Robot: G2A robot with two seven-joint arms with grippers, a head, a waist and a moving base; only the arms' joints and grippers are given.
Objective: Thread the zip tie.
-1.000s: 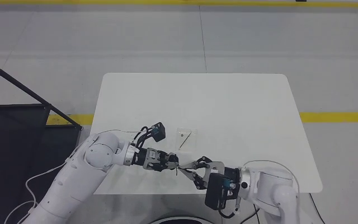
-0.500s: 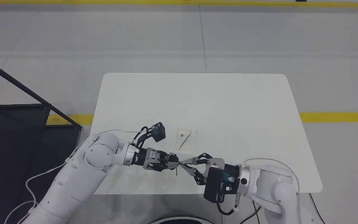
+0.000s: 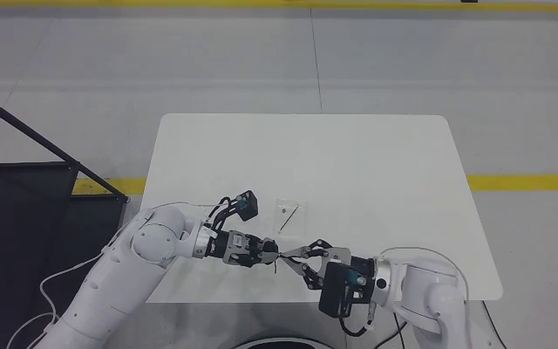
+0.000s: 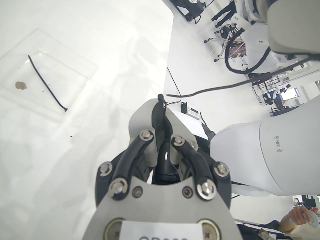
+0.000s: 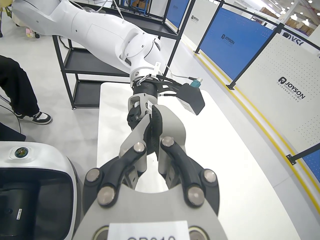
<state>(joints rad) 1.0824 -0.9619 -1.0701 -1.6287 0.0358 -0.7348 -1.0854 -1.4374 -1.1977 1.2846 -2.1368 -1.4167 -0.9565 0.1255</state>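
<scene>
Left gripper (image 4: 160,112) jaws pinch a thin black plastic zip tie (image 4: 161,98), tip-to-tip with right gripper (image 5: 153,116), jaws pressed together, above smooth white counter (image 3: 366,166).

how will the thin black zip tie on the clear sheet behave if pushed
The thin black zip tie looks slender and lies flat, so probably light and bendy. On the smooth clear plastic sheet it would likely slide, not roll.

One overhead, two wrist cameras
Top view looks down on the table (image 3: 366,166) from above the arms; the wrist views sit close behind the left gripper (image 4: 160,106) and right gripper (image 5: 153,116), facing each other across the table's near edge, shared by all three
</scene>
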